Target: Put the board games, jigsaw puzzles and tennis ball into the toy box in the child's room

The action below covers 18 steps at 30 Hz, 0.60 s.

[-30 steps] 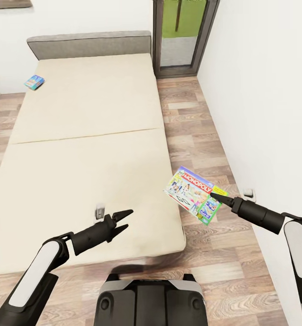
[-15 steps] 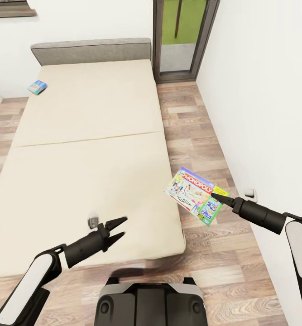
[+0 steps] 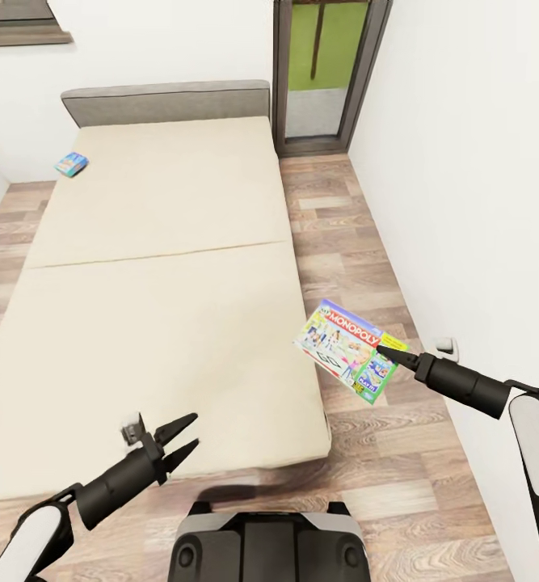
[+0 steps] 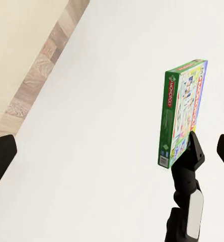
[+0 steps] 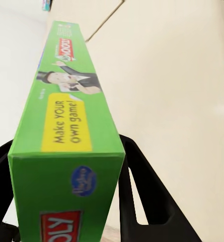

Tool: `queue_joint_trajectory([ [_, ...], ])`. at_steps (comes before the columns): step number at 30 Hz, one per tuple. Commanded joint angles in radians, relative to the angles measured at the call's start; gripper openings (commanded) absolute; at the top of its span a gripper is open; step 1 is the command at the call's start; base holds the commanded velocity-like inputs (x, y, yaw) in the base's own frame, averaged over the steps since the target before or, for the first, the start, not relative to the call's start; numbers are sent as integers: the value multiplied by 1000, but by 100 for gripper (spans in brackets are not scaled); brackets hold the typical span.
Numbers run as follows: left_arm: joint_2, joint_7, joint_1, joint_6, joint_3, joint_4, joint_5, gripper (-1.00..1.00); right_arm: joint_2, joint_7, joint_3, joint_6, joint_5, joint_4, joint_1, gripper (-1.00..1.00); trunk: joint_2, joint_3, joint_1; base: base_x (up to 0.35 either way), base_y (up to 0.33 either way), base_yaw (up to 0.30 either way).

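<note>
My right gripper (image 3: 392, 354) is shut on one corner of a colourful Monopoly board game (image 3: 344, 349) and holds it in the air beside the bed (image 3: 156, 267), over the wood floor. The right wrist view runs along the box's green edge (image 5: 66, 126), with black fingers (image 5: 142, 201) pressed against its sides. My left gripper (image 3: 178, 436) is open and holds nothing, low over the mattress's near edge. A second, small blue board game (image 3: 72, 164) lies on the far left of the mattress near the grey headboard. The held box (image 4: 184, 111) also shows from the left wrist.
A white wall (image 3: 479, 162) runs close along the right, leaving a narrow strip of wood floor (image 3: 342, 226) between it and the bed. A dark-framed glass door (image 3: 326, 73) stands at the far end. A small white wall fitting (image 3: 445, 347) sits low by my right arm.
The whole view has shifted as the camera moved. My left arm has drawn back and lower, toward my body, still open. The right gripper keeps the Monopoly box in the same place.
</note>
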Motion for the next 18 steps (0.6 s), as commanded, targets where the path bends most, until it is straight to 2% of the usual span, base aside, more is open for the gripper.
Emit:
queue_joint_trajectory([
  [1,0,-4,0,5,2,0,-2,100,0,7,-1,4,5,0,-1,-100,-1,1,1,0,0,0],
  [4,-1,-82,39,-9,47,0,-65,100,1,8,4,4,6,0,0,-100,-1,5,1,0,0,0],
  [5,-1,-82,39,-9,47,0,-65,100,1,8,4,4,6,0,0,-100,-1,7,1,0,0,0],
  [9,-4,-154,69,-28,78,0,-134,100,2,8,19,4,6,-2,11,-100,-1,14,1,0,0,0],
  [10,-4,-154,69,-28,78,0,-134,100,2,8,19,4,6,-2,11,-100,-1,15,1,0,0,0],
  [13,-5,-179,90,-38,88,0,-175,100,2,8,30,4,6,-2,18,-100,-1,20,1,0,0,0],
  [18,-9,-193,110,-44,91,0,-208,100,2,8,37,4,6,-2,22,-100,-1,28,1,0,0,0],
])
